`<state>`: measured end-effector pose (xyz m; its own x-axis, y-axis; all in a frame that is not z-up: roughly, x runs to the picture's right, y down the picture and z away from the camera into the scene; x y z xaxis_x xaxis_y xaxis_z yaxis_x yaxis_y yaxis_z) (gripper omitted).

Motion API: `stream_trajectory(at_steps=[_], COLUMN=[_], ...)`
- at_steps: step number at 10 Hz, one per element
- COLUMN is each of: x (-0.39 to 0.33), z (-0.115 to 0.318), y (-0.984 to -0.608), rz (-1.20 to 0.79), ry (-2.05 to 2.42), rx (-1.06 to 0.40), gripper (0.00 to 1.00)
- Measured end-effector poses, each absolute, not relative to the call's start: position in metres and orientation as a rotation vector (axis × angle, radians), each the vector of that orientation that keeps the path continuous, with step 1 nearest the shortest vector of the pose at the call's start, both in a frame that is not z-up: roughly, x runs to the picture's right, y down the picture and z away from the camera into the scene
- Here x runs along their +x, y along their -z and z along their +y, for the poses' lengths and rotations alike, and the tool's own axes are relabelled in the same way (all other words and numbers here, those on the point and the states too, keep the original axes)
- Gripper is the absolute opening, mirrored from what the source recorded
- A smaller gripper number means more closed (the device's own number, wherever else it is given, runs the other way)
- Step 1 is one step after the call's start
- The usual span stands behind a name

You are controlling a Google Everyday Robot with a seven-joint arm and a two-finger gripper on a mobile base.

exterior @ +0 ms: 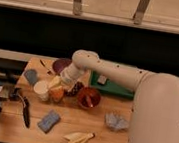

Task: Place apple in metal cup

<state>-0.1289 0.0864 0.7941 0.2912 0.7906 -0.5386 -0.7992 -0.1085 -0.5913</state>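
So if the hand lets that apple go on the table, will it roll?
Probably yes: the apple looks round, so it could roll across the flat table. It looks firm, unlikely to squash. The hand sits right over it, beside the white cup.

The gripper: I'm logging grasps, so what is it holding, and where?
The gripper is low beside the white cup, at the apple; any hold cannot be told.

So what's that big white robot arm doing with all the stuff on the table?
The robot's arm reaches over the wooden table, and its gripper is down by the white cup, right at the apple. It wants to put the apple in the metal cup, which sits off to the left. The apple isn't in there yet. A red bowl and a banana peel lie nearby.
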Motion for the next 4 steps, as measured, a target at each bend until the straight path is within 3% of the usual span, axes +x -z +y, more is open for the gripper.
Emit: stream_trajectory(at_steps=[4], x=[-0.076], z=[0.038], y=[-0.764], rz=[-0.088], ry=[-1.496], rx=[-0.780], gripper=[0.73])
